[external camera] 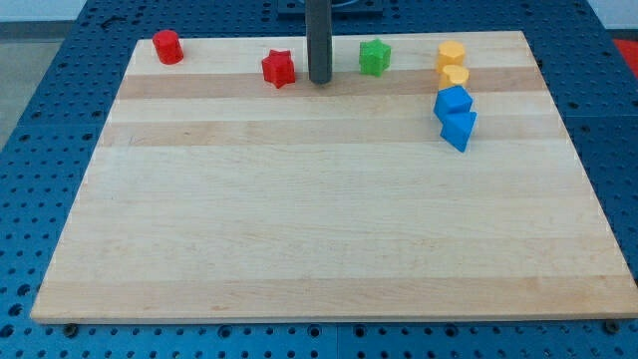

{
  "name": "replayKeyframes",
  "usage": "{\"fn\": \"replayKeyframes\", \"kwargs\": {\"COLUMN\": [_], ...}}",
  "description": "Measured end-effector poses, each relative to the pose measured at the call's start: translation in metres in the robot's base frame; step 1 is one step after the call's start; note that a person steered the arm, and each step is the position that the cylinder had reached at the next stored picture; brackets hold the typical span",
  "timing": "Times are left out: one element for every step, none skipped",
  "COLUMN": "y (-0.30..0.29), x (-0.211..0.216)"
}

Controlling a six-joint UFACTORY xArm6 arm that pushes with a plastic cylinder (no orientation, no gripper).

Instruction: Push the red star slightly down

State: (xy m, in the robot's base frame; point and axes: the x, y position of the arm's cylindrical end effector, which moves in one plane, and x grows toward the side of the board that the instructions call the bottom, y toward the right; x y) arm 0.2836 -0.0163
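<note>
The only part of the robot on show is its rod, a straight, smooth cylinder of dark grey, almost charcoal. A faint lighter sheen runs down its length where the room light catches it. It keeps the same width from the view's top edge down to its end. My tip is cut flat and blunt, a shade darker at the very rim. No cables, screws or markings show on it.
</note>
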Motion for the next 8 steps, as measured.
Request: {"fn": "replayKeyframes", "kwargs": {"y": [0.0, 0.0, 0.0, -0.031, -0.081, -0.076, -0.049, -0.048], "x": [-0.001, -0.002, 0.0, 0.032, 0.04, 0.034, 0.03, 0.02]}}
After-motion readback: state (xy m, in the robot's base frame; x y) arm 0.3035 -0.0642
